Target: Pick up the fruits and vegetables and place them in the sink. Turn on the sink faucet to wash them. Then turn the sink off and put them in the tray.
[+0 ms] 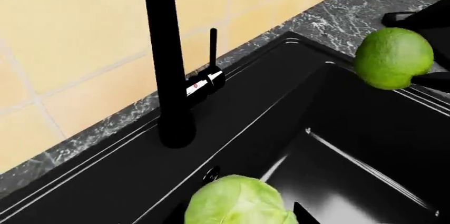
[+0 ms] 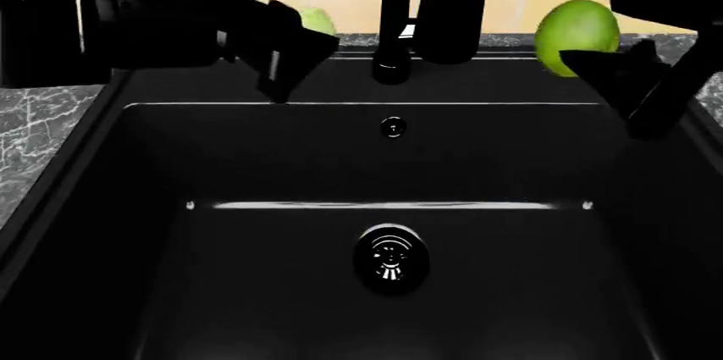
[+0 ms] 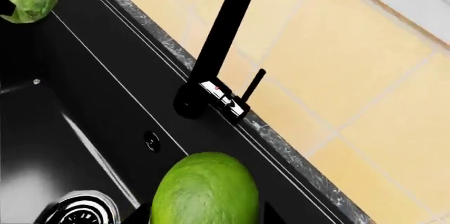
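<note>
Both arms are hanging over the back half of the sink [image 2: 158, 157], each one carrying a piece of produce. The left gripper [image 2: 296, 45] is clamping the pale, leafy sprout [image 2: 317, 19] between its fingers — in the left wrist view the sprout [image 1: 239, 203] is sitting right at the gripper, above the sink's rear ledge. The right gripper [image 2: 632, 55] is squeezing the smooth bright lime [image 2: 576, 34], which is showing large in the right wrist view [image 3: 205, 195] and, from the left wrist camera, floating above the far rim of the sink [image 1: 392, 58].

Between the two arms the faucet [image 2: 446, 4] is standing upright on the ledge behind the basin, with its thin lever [image 1: 213, 50] pointing up beside the main pipe. The drain [image 2: 390, 258] is sitting in the middle of the sink floor, and a small overflow hole [image 2: 392, 127] is showing on the back wall just below the faucet. A grey marbled table [image 2: 34, 131] is running around the sink, with yellow wall tiles [image 1: 63, 34] behind it.
</note>
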You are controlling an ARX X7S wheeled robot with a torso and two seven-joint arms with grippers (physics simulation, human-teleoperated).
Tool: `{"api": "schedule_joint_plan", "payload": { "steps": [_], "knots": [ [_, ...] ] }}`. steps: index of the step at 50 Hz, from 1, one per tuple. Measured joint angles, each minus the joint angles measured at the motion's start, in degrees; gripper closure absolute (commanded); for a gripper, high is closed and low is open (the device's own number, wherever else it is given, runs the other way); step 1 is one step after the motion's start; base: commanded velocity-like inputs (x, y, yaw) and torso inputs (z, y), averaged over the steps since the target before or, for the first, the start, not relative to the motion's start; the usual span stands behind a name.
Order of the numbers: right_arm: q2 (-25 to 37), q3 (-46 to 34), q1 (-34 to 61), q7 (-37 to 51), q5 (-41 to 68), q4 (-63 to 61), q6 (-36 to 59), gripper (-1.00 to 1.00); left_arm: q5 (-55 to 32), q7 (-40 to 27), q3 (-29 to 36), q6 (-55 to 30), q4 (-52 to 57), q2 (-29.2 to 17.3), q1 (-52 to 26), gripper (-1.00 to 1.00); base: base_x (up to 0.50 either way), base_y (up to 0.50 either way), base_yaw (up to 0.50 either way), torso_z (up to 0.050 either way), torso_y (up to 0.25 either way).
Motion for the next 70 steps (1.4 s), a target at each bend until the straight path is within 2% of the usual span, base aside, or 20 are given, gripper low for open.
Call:
{"api": "schedule_joint_plan", "payload": {
  "steps": [16, 26, 55, 70],
  "knots": [
    [-0.6, 11.8, 2.3, 13.5, 6.0, -1.0, 2.9, 1.00, -5.8, -10.4, -5.8, 3.1, 1.4, -3.1, -2.8, 1.00, 0.00, 0.00, 0.00, 0.000, 0.000],
    [-2.6, 14.2, 4.3, 18.3, 6.5, -0.7, 2.9, 1.00, -6.6, -12.7, -7.3, 4.3, 1.8, -3.7, -3.4, 1.00, -0.16, 0.00, 0.00, 0.000, 0.000],
    [-4.9, 14.9, 5.4, 21.3, 6.6, -0.5, 1.3, 1.00, -6.6, -14.0, -8.1, 5.5, 1.9, -4.1, -3.5, 1.00, -0.45, -0.01, 0.00, 0.000, 0.000],
    [-4.8, 17.1, 4.1, 22.9, 9.0, -1.2, 1.0, 1.00, -7.7, -15.4, -8.8, 6.5, 3.7, -5.2, -2.1, 1.00, -0.41, -0.32, 0.00, 0.000, -0.001]
  ]
}}
